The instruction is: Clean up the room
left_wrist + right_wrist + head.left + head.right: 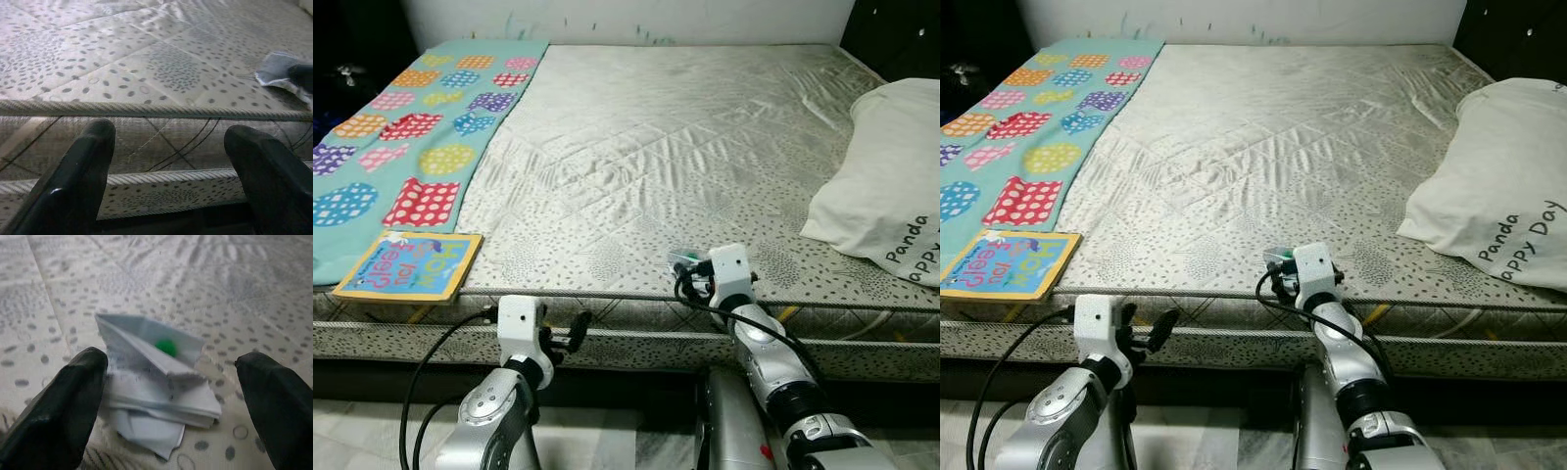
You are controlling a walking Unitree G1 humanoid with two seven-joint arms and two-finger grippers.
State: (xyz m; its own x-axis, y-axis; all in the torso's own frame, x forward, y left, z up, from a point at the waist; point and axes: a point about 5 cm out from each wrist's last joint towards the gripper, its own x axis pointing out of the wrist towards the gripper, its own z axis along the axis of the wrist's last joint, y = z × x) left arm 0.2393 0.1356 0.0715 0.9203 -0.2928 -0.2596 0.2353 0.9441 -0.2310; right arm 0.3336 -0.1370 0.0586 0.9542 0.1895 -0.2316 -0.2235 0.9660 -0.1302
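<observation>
A folded scrap of white paper [156, 387] with a green spot lies on the mattress [656, 147] near its front edge, right of centre. My right gripper [171, 363] is open and low over the bed, one black finger on each side of the paper, not closed on it. My left gripper [570, 335] is open with nothing between its fingers and hovers in front of the mattress side, just below the top seam. A children's book [409, 264] with a yellow border lies at the bed's front left corner.
A teal blanket [421, 127] with coloured dotted patches covers the bed's left strip, under the book. A white pillow [891, 176] with printed words rests at the right edge. Dark furniture stands at both back corners. Light tiled floor shows below the bed.
</observation>
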